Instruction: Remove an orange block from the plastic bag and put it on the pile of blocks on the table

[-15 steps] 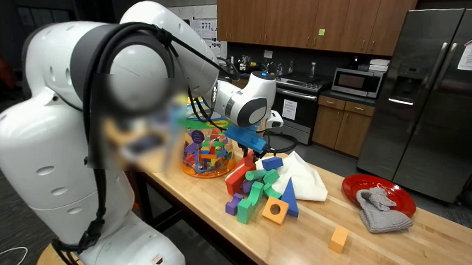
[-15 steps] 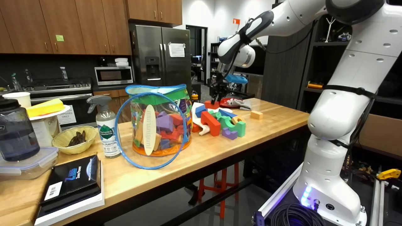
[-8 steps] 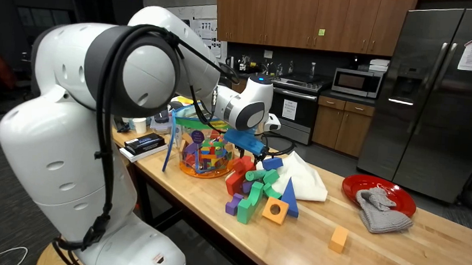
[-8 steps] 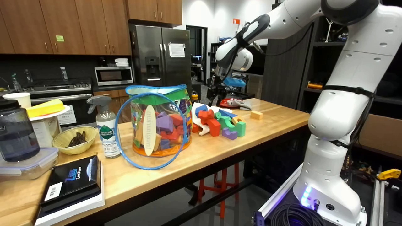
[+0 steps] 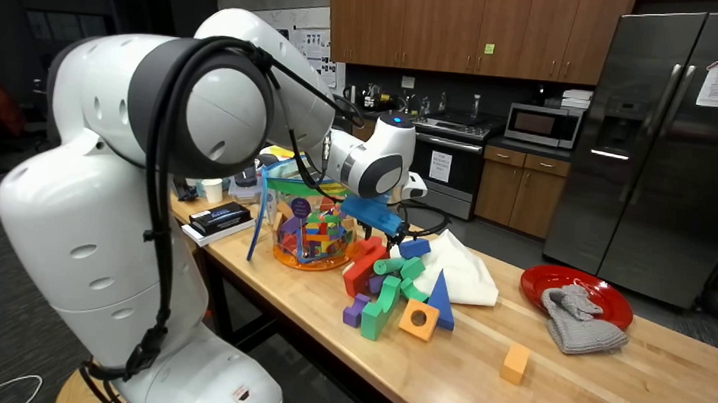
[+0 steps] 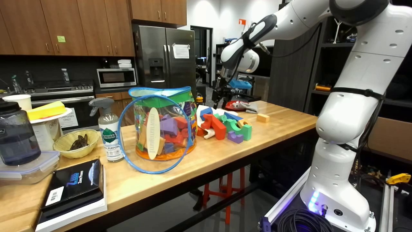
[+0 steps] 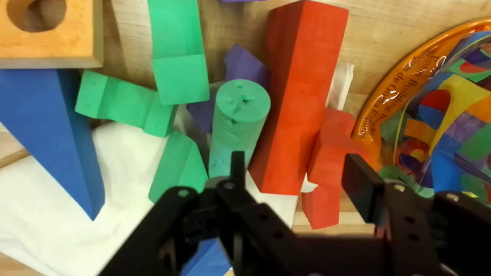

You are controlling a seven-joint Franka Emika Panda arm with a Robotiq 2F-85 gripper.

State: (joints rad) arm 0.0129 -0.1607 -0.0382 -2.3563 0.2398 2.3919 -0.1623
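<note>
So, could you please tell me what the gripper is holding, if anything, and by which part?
Nothing is held: the gripper hangs open above the pile of blocks, its jaws apart with no block clamped between them.

Below the claw (image 7: 294,165), the pile of blocks (image 5: 388,297) and the white cloth (image 5: 466,275) obstruct access to the desk (image 5: 604,399). On one side, the plastic bag (image 5: 301,208) stands upright just beside the pile, rises above it and blocks low sideways passage. Bare surface surrounds the lone orange block (image 5: 515,364); the red dish (image 5: 543,276) limits this free area.
</note>
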